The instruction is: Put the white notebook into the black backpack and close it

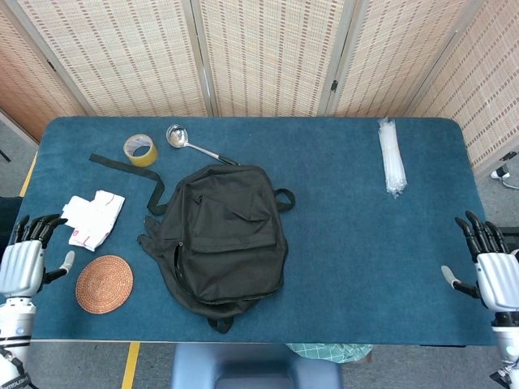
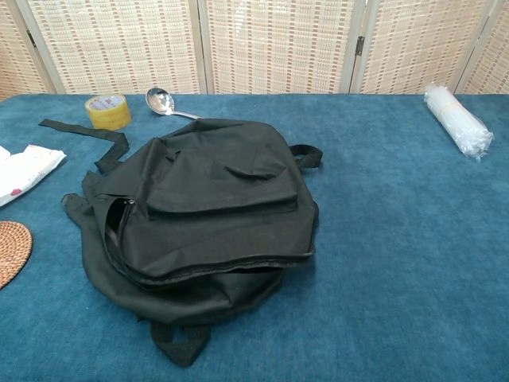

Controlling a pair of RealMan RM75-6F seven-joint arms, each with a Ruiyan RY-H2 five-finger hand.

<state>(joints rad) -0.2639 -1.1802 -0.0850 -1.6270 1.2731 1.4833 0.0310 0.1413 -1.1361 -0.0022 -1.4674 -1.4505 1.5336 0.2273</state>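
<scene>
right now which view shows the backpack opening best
The chest view: the black backpack is large in the frame and the flap's edge along the opening faces the camera. The head view shows the backpack from above and smaller, with only the side seam.

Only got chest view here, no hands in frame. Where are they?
Observer: Head view has the left hand at the near left table edge, fingers apart, holding nothing.
Operator: Right one?
Observer: The right hand is at the near right edge, also empty, well clear of the black backpack.
Operator: My frame cuts the thing at my left edge. What is it?
Observer: A round woven coaster, whole in head view, lying on the table beside the left hand.
</scene>
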